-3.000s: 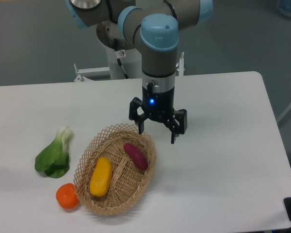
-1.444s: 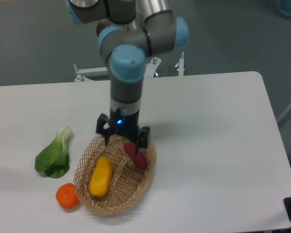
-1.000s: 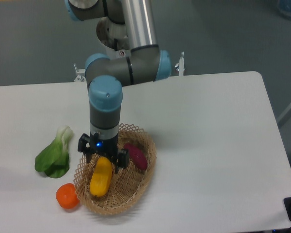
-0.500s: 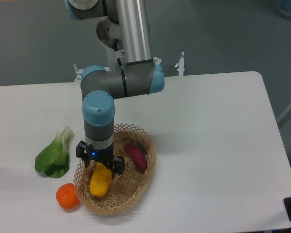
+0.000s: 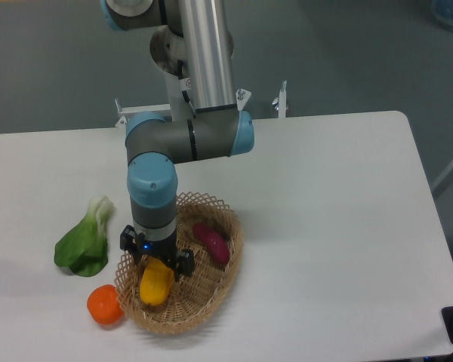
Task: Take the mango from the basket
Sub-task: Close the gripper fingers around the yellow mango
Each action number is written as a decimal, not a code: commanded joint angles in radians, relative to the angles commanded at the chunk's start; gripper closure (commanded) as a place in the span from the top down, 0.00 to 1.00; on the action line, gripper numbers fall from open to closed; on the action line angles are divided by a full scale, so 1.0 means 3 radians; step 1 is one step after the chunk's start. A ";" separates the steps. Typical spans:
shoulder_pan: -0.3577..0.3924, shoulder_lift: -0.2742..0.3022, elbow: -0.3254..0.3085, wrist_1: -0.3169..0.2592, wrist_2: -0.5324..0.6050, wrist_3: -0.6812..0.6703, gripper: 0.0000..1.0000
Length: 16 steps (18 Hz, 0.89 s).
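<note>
The yellow-orange mango [image 5: 155, 283] lies in the left half of the tan wicker basket [image 5: 219, 283]. My gripper [image 5: 156, 258] is lowered into the basket, directly over the mango's upper half, which it hides. Its two fingers stand apart on either side of the mango, open around it. The dark reddish-purple sweet potato [image 5: 211, 241] lies in the basket's right half, apart from the gripper.
A round orange fruit [image 5: 104, 305] sits on the table just left of the basket. A green bok choy [image 5: 84, 240] lies further left. The arm's elbow and column rise behind the basket.
The gripper moved from right of the basket to over the mango, then dropped lower into the basket, covering more of the mango. The produce has not moved.
</note>
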 joint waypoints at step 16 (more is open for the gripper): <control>0.0005 0.0163 0.0015 -0.0010 0.0005 0.0051 0.53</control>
